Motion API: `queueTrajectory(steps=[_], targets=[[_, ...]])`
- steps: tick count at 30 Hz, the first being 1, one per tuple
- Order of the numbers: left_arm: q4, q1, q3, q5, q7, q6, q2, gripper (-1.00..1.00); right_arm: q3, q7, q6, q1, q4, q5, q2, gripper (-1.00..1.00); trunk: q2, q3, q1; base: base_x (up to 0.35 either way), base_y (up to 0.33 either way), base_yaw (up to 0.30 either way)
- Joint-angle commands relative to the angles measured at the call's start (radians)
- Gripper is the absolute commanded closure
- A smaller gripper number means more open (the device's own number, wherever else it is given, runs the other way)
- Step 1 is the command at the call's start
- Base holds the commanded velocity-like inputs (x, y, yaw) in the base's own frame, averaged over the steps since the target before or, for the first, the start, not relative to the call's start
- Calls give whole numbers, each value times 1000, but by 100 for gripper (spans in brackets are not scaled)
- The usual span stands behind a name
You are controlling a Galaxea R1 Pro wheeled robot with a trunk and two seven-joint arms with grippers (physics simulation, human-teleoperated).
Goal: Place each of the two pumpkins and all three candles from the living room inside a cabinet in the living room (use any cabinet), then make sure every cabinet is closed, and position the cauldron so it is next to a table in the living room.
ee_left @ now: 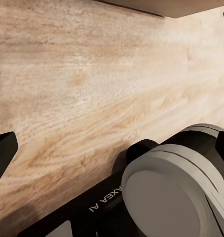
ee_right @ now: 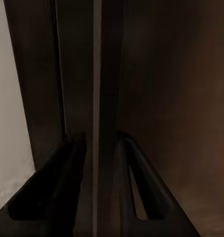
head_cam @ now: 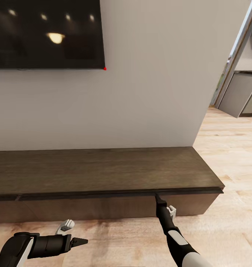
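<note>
1. The right arm (head_cam: 178,239) reaches forward, its tool (head_cam: 158,198) pointing ahead with fingers (ee_right: 141,187) narrowly parted.
2. The left arm (head_cam: 26,246) lies low, its tool (head_cam: 79,241) pointing rightward, its finger spacing unclear.

- Cabinet (head_cam: 103,170): dark brown wood grain.
- Floor (head_cam: 229,222): pale honey planks with streaky grain.
- Wall (head_cam: 148,92): plain off-white.
- Screen (head_cam: 48,33): glossy black.
- Right claw (head_cam: 158,198): black.

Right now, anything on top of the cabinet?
Nothing on the cabinet top; it is bare. Its drawers look closed, so the inside is hidden. The right gripper sits at its front edge.
</note>
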Motion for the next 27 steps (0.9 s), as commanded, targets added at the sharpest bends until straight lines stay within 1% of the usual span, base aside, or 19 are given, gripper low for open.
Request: queueTrajectory(steps=[1, 24, 27], targets=[[0, 0, 0, 0, 0, 0, 0, -100, 6, 22, 1, -1, -6, -3, 0, 100, 0, 0, 0, 0, 0, 0], [1, 0, -1, 0, 0, 0, 0, -100, 6, 22, 1, -1, -6, -3, 0, 100, 0, 0, 0, 0, 0, 0], [1, 0, -2, 0, 0, -1, 0, -100, 8, 22, 1, -1, -6, -3, 2, 100, 0, 0, 0, -139, 0, 0]])
